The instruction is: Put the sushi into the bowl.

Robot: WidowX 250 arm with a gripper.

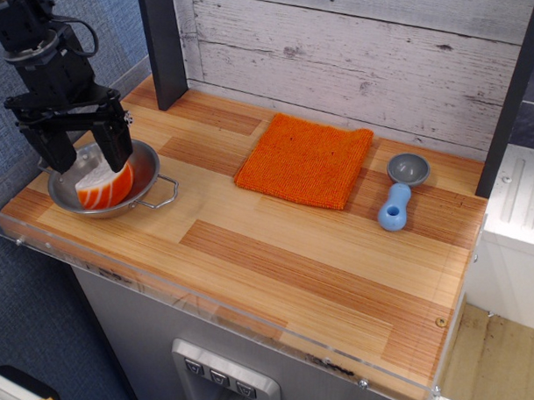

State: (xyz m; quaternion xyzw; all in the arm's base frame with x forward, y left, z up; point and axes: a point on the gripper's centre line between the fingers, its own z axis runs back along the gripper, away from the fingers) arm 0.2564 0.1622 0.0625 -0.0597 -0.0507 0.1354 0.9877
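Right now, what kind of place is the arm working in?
Likely a toy kitchen mock-up: a striped wood-laminate counter against a whitewashed plank wall, holding a steel bowl with toy sushi, an orange cloth and a blue-handled scoop.

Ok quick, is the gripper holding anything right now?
Gripper: open, holding nothing; the sushi lies in the bowl below it.
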